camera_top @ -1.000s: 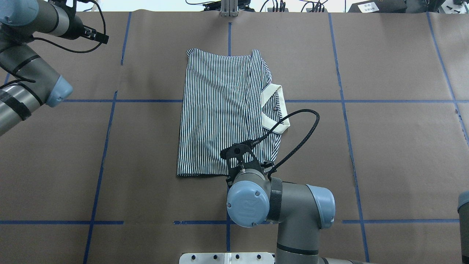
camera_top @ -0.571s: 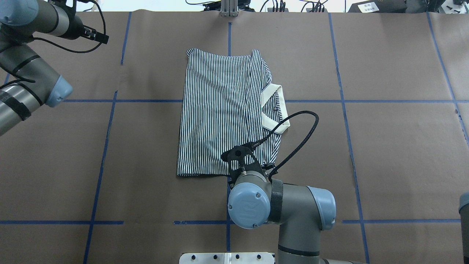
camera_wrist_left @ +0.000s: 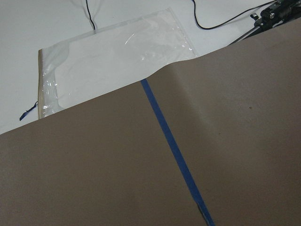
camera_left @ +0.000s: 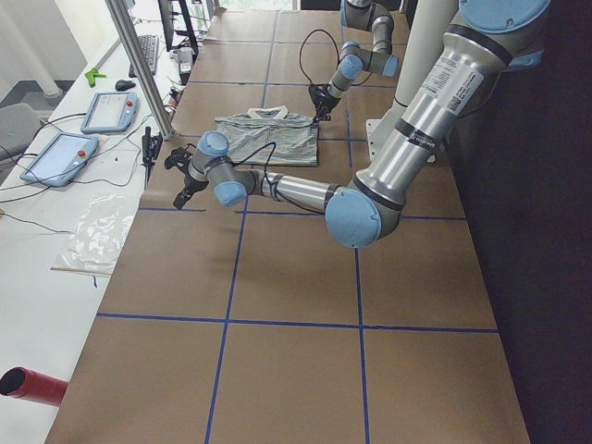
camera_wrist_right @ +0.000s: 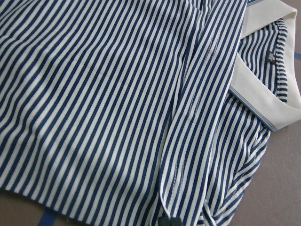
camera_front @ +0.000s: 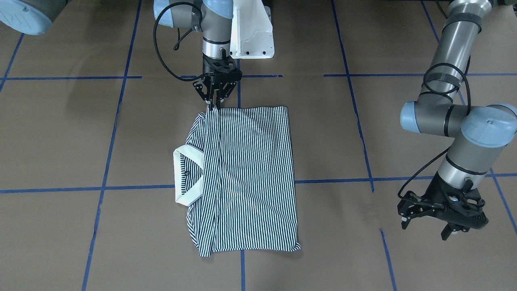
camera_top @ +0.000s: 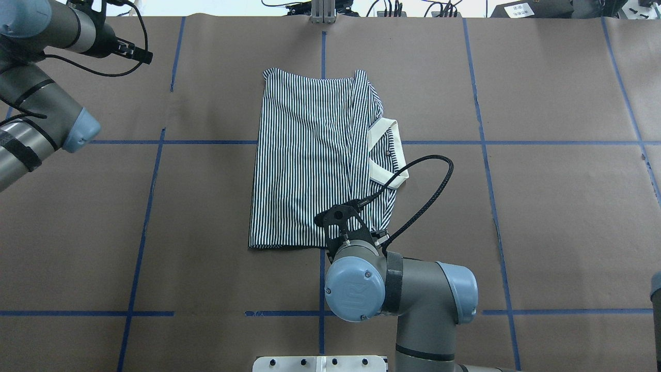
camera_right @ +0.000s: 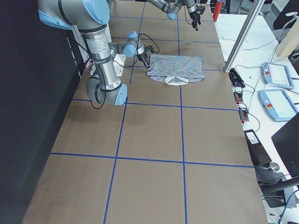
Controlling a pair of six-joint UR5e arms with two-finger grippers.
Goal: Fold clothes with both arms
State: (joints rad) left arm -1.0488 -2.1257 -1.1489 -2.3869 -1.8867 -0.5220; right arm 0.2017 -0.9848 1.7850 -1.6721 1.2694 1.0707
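While the navy-and-white striped polo shirt lies half-folded mid-table on brown paper, the black right gripper pinches its near edge. The left gripper hangs spread, well apart. The lengthwise fold seems in hand; next, likely letting that edge go and rising away.

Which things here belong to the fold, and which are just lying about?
Job: polo shirt; right gripper, shut on its edge; left gripper, open, away from it.
Lying about: clear plastic bag; teach pendants; red cylinder.
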